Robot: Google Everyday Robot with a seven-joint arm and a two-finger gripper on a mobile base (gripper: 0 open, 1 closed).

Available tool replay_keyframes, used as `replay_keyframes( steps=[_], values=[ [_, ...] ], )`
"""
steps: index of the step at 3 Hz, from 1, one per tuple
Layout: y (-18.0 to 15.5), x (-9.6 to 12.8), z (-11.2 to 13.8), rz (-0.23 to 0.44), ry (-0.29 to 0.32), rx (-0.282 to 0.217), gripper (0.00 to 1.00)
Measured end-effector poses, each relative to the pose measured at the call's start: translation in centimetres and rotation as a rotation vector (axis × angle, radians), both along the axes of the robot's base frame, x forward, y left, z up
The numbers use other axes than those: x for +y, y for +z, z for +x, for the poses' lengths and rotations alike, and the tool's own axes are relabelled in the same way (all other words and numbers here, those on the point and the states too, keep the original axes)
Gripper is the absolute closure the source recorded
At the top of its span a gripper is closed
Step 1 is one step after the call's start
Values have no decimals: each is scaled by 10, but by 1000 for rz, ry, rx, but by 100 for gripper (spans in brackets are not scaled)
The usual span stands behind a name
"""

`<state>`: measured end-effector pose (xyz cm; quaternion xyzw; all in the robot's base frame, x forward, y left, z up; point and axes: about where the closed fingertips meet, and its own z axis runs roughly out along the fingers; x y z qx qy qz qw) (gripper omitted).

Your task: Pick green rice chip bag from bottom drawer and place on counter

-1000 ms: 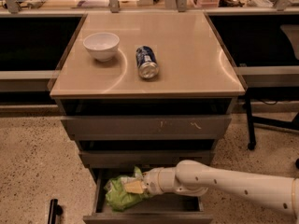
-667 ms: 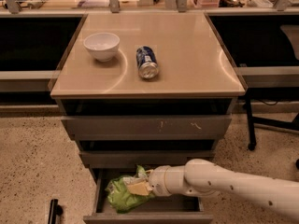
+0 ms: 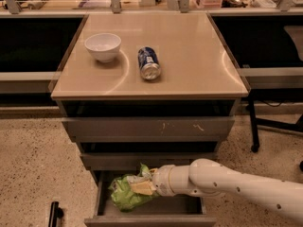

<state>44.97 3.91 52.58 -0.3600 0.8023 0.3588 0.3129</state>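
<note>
Reaching low into the open bottom drawer [image 3: 142,220], the gripper [image 3: 142,187] sits against the green rice chip bag [image 3: 124,196] inside, closed on it. The counter [image 3: 194,56] above holds a bowl [image 3: 102,45] and soda can [image 3: 149,63].

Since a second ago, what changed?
Barely anything: the arm edged its elbow right. The gripper stays at the green rice chip bag in the open bottom drawer, bag lifted slightly. Bowl and soda can on the counter unmoved.
</note>
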Motion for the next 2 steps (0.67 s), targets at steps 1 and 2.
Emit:
replay_keyframes(
  steps=[1, 2],
  values=[
    [17, -26, -9, -20, -41, -44, 100],
    [60, -64, -34, -69, -46, -167, 100]
  ],
)
